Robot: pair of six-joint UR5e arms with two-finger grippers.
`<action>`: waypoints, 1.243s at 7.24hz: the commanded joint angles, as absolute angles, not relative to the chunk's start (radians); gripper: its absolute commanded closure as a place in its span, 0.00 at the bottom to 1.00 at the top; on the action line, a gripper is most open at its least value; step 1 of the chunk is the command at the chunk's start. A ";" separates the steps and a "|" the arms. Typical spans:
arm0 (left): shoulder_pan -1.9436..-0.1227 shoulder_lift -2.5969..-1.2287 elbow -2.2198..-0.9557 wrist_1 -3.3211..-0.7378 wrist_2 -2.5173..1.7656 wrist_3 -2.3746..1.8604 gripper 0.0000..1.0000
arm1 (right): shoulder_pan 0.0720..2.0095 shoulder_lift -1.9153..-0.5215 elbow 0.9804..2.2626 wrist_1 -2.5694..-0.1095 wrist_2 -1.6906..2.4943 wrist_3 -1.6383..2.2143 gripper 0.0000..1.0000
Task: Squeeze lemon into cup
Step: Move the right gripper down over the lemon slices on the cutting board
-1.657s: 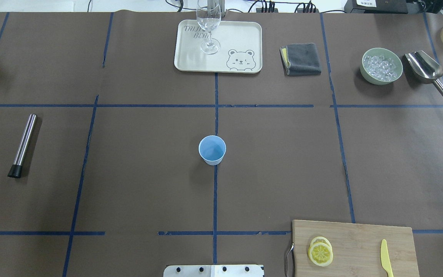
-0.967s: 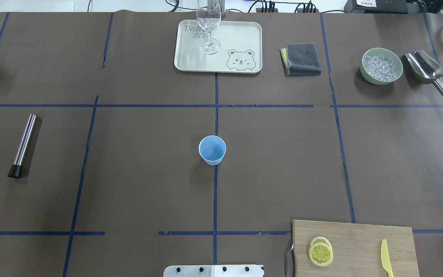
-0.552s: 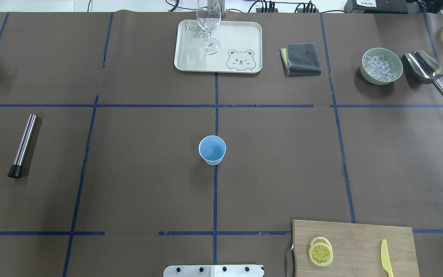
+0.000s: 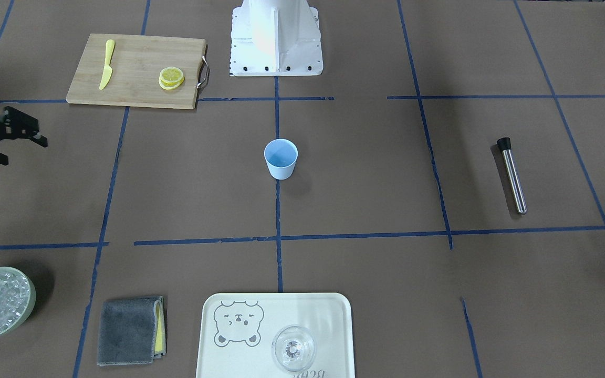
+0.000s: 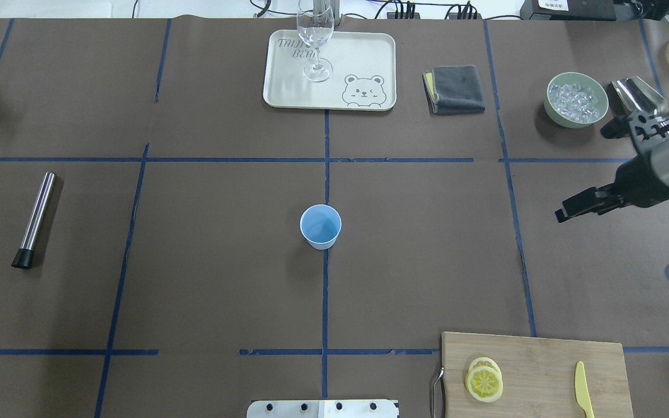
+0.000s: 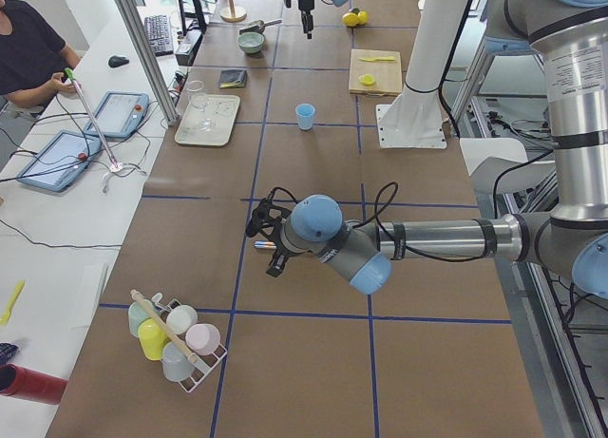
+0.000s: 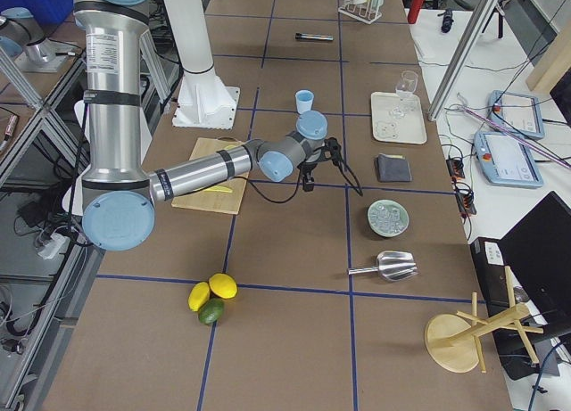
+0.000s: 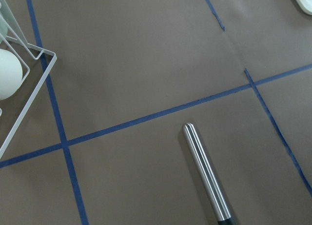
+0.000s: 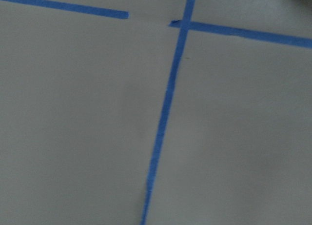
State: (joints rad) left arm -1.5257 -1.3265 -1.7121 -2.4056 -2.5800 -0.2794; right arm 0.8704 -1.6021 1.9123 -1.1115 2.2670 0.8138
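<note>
Two thin lemon [image 5: 484, 380] slices lie stacked at the left end of a wooden cutting board [image 5: 549, 355]; the front view also shows the lemon [image 4: 171, 77]. The light-blue cup [image 5: 320, 225] stands upright at the table's centre, and the cup [image 4: 281, 157] looks empty. My right gripper [image 5: 582, 173] hangs open and empty over the right side of the table, between the ice bowl and the board, far from the lemon and the cup. My left gripper [image 6: 266, 238] shows only in the left side view, near a steel rod; it is open and empty.
A yellow knife [image 5: 583, 389] lies on the board. An ice bowl [image 5: 576, 98], a scoop [image 5: 639, 96], a grey cloth [image 5: 455, 88] and a tray [image 5: 369, 58] bearing a wine glass [image 5: 315, 35] line the far edge. A steel rod [image 5: 35, 217] lies at the left.
My right arm has swung in from the right edge, where only a fingertip showed before, to over the table. The lemon, the cup and the other things have not moved.
</note>
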 commanded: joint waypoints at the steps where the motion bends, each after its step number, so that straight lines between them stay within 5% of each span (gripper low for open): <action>1: -1.520 -1.318 -1.683 -2.589 -2.608 -0.492 0.00 | 0.534 -1.617 2.046 -1.068 1.967 1.241 0.00; 4: -1.477 -1.344 -1.667 -2.675 -2.608 -0.506 0.00 | 0.175 -1.742 2.207 -1.075 1.644 1.513 0.00; 9: -1.479 -1.350 -1.625 -2.680 -2.645 -0.641 0.00 | -0.171 -1.781 2.247 -1.255 1.259 1.742 0.00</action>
